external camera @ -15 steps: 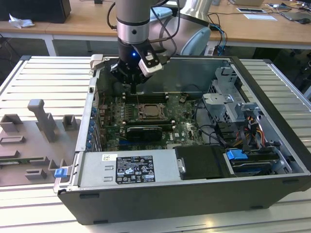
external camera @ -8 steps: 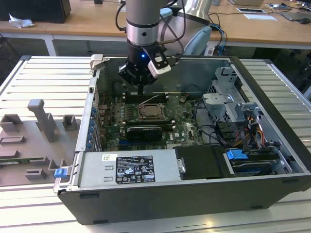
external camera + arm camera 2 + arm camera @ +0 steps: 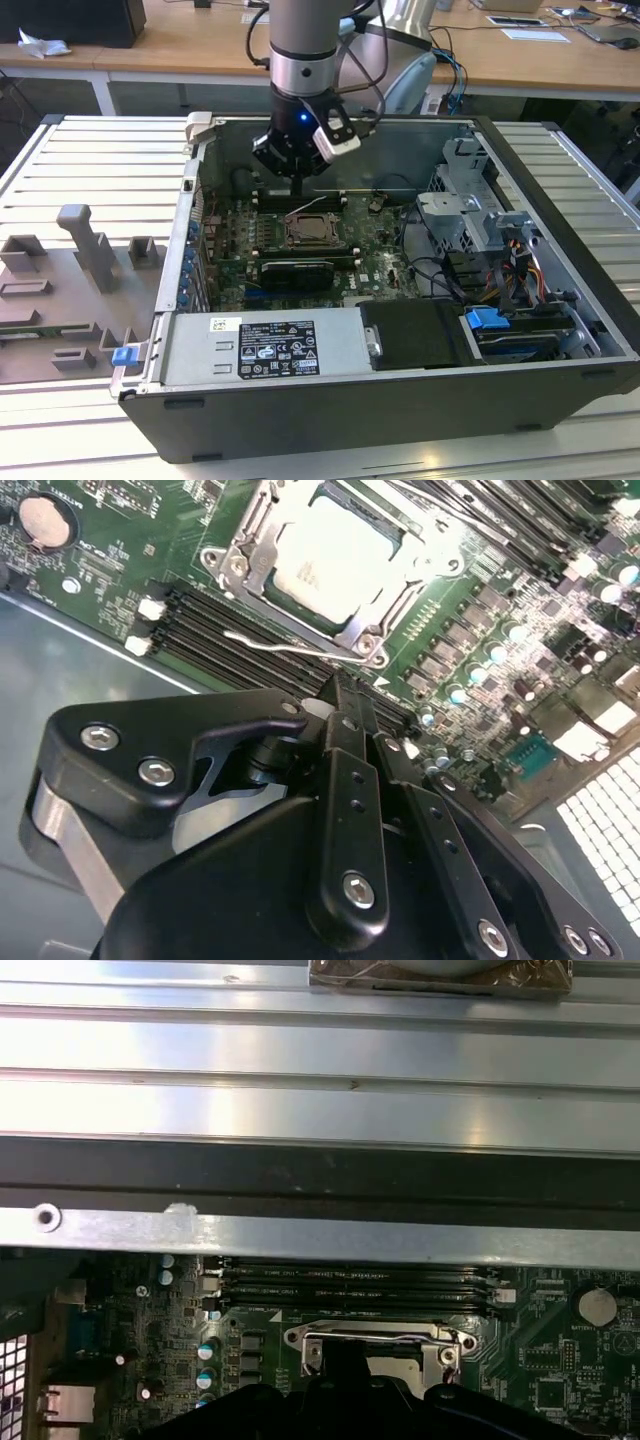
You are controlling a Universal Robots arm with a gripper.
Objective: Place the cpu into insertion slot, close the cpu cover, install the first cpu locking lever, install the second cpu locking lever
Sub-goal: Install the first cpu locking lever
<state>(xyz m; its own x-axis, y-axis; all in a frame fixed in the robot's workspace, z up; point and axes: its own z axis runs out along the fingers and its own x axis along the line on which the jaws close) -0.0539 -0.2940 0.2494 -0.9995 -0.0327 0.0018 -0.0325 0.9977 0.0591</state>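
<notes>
1. While it hangs over the long black memory slots (image 3: 200, 620), the gripper (image 3: 345, 692) has its two black fingers pressed together, and nothing seems pinched between them
2. Just beyond its tip, a thin bent wire lever (image 3: 280, 645) runs along the near edge of the socket; to me it looks not yet hooked down
3. The cpu (image 3: 335, 555), flat, square and dull silver, sits in the insertion slot (image 3: 289, 235), and the cpu cover (image 3: 255, 560), a thin metal frame with a window, lies over it
4. I judge that the first lever is the step in hand; such a springy, smooth wire calls for a firm push with exact aim
5. Around all this is the green circuit board (image 3: 110, 540), inside a dark metal case (image 3: 300, 430)
</notes>
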